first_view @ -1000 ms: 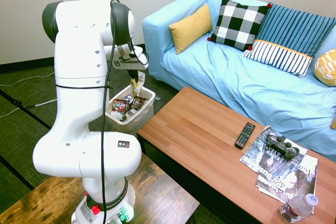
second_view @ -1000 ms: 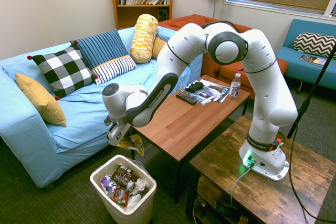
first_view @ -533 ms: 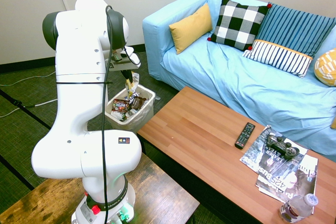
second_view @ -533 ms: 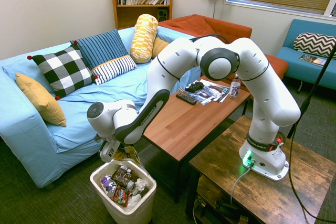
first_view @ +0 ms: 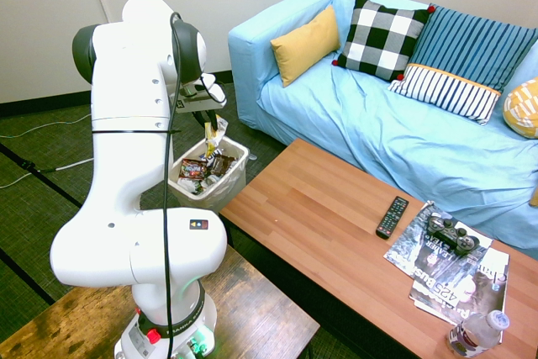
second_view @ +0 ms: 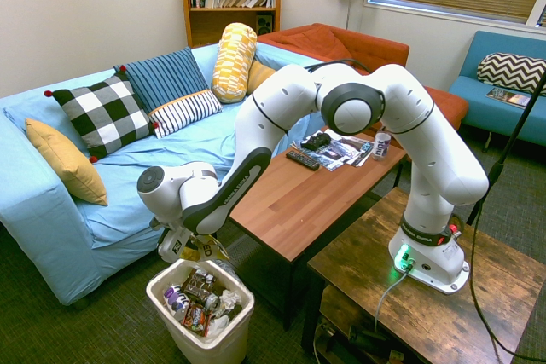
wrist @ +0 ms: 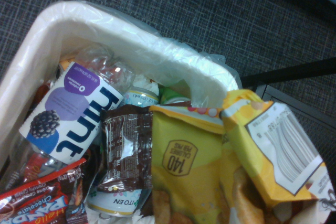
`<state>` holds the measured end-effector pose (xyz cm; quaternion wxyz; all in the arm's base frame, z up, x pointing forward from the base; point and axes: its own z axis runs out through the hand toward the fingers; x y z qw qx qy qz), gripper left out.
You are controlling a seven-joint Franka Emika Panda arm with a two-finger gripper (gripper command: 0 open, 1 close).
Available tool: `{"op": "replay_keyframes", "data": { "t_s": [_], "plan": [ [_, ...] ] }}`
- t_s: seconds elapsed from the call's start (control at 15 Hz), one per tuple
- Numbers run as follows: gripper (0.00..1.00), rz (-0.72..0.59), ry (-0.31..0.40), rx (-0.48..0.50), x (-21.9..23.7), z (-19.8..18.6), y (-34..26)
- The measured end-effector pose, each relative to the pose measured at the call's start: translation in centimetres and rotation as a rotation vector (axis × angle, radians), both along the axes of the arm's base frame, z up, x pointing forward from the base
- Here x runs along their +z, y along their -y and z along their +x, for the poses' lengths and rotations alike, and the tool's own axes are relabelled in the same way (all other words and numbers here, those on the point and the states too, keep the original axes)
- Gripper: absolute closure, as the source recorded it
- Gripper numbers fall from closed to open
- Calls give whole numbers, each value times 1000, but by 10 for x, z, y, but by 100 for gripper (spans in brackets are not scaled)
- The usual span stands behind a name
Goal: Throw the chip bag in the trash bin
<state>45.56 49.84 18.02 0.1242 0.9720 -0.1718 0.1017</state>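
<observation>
The chip bag [first_view: 215,139], crumpled yellow and white foil, hangs from my gripper [first_view: 207,124], which is shut on the bag's top edge. It dangles just above the open mouth of the white trash bin [first_view: 223,195] on the carpet beside the sofa's arm. From the other side, the chip bag [second_view: 211,249] sits right over the trash bin [second_view: 200,349], close to its far rim, with the gripper [second_view: 194,251] low above it. The wrist view shows the chip bag [wrist: 210,171] over the lined bin rim [wrist: 131,40].
The bin holds a purple-labelled bottle [wrist: 73,114], a brown wrapper [wrist: 126,156] and a red wrapper [wrist: 37,198]. The wooden coffee table [first_view: 319,216] stands right next to the bin. The blue sofa [first_view: 370,124] is behind it.
The arm has shifted the chip bag slightly sideways and lowered it a little, still over the bin. The grip on the bag is unchanged.
</observation>
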Motion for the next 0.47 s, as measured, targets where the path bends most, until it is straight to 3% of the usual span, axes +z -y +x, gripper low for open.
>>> {"op": "replay_keyframes", "data": {
  "t_s": [0.47],
  "plan": [
    [0,0,-1,1,1,5,3]
  ]
}}
